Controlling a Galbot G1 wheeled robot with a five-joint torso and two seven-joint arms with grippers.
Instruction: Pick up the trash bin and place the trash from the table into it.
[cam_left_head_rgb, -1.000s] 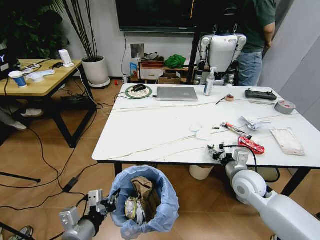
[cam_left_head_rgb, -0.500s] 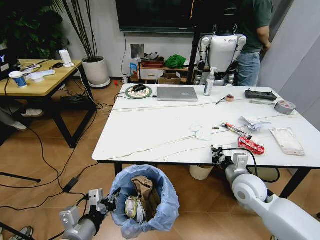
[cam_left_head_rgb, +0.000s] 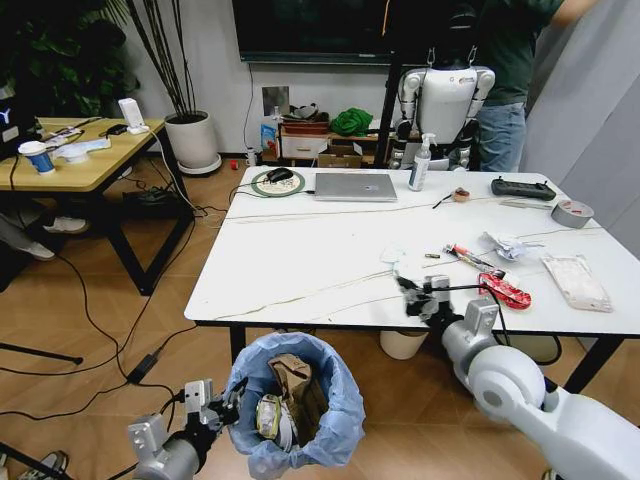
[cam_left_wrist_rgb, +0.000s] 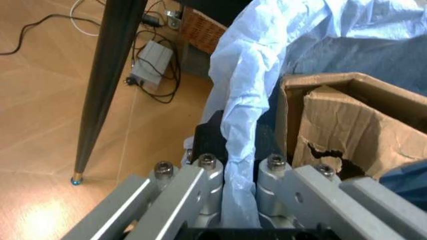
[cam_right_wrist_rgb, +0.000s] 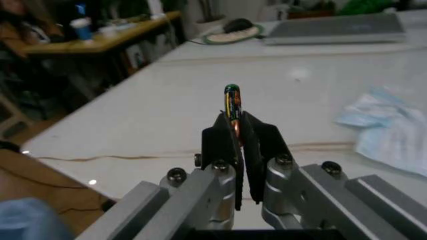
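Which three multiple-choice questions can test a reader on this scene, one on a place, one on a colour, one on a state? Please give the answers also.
1. Where is the trash bin?
A. on the table
B. below the table's near edge, held by the left gripper
C. on the wooden desk

2. What colour is the bag lining the bin?
A. black
B. light blue
C. green

3. What is the state of the right gripper?
A. wide open
B. shut on a small thin item
C. resting on the laptop

Answers:
1 B: the head view shows the left gripper at the bin's rim, in front of the table.
2 B: the crinkled bag is light blue.
3 B: the right gripper has its fingers closed on a small thin item.
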